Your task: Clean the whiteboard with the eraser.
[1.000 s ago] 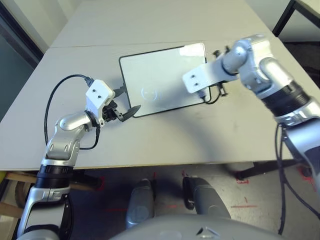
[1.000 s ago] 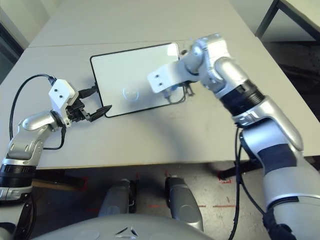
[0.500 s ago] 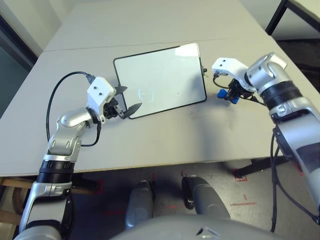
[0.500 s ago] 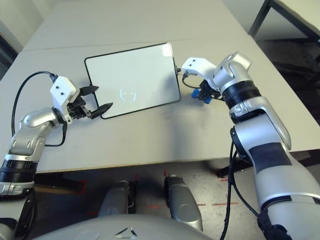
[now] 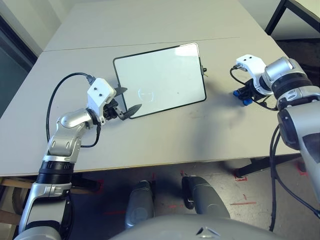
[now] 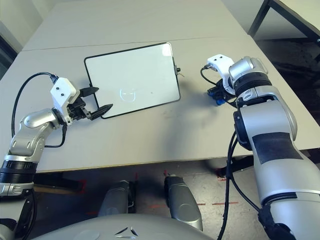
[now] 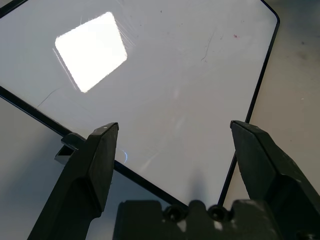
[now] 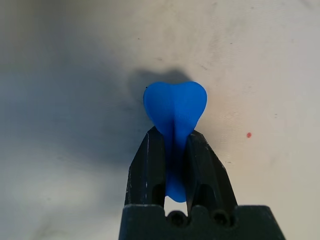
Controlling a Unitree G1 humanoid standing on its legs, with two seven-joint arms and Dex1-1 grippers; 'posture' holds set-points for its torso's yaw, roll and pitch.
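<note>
Right jaws (image 8: 175,142), clenched on eraser (image 8: 175,107), shifted outward, farther from whiteboard (image 5: 160,80) than before. Left jaws (image 7: 175,125) spread wide at board's left corner, nothing between them. Whiteboard lies on worktop (image 5: 150,142).

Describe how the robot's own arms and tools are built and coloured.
Both arms are silver with rounded joints and black bands. Each tool has a white housing with small dark dots and a black cable looping from it. The left tool has two black, tapering fingers; the right tool has a matching black pair, with scuffed edges.
</note>
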